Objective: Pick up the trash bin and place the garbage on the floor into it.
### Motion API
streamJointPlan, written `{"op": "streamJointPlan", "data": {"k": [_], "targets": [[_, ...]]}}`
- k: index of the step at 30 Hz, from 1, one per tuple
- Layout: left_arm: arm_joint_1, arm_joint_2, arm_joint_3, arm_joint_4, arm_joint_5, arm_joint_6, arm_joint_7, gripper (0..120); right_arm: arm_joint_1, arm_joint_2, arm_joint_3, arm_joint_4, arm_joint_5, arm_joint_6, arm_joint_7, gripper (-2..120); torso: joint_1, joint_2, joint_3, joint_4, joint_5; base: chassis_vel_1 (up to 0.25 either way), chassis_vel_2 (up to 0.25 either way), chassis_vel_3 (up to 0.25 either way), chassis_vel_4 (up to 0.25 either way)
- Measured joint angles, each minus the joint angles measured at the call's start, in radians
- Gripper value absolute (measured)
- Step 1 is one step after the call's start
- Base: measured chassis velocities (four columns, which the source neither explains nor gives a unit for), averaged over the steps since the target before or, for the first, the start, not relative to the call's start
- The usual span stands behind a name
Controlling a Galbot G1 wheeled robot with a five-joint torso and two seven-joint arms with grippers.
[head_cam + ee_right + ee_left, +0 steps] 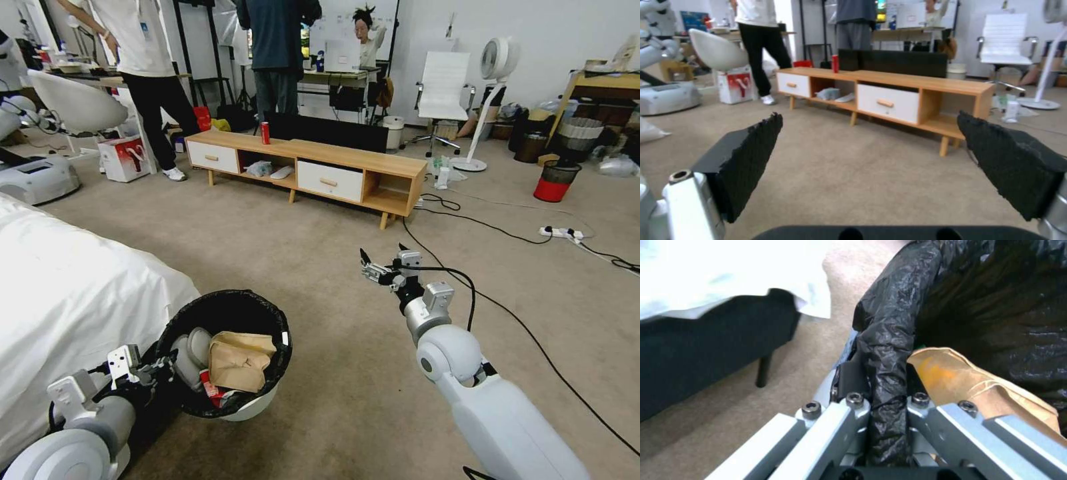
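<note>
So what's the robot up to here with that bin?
The left gripper is clamped on the bag-lined rim of the trash bin, holding it beside the bed. A crumpled paper bag and other litter already lie inside. The right gripper is open and empty, held out over the carpet.

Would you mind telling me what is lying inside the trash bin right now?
Inside the trash bin, held at its rim by the left gripper, lie a crumpled brown paper bag, a red wrapper and a pale rounded item. Whatever lies beneath them is covered.
</note>
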Motion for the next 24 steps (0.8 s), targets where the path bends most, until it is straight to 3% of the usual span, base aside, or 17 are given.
{"op": "streamJointPlan", "data": {"k": [18,24], "targets": [[-0.001,-0.008,0.004,-0.001,-0.003,-0.01,-0.004,3,-0.022,-0.014,0.024,-0.007,-0.026,0.001,-0.009,100,0.0,0.0,0.0,-0.0005,0.0,-0.083,-0.085,-0.079,-0.078],[-0.002,-0.008,0.003,0.003,-0.005,-0.011,-0.006,3,-0.018,-0.007,0.02,-0.013,-0.029,0.004,-0.014,100,0.0,0.0,0.0,0.0006,0.0,-0.007,-0.01,-0.01,-0.005]]}}
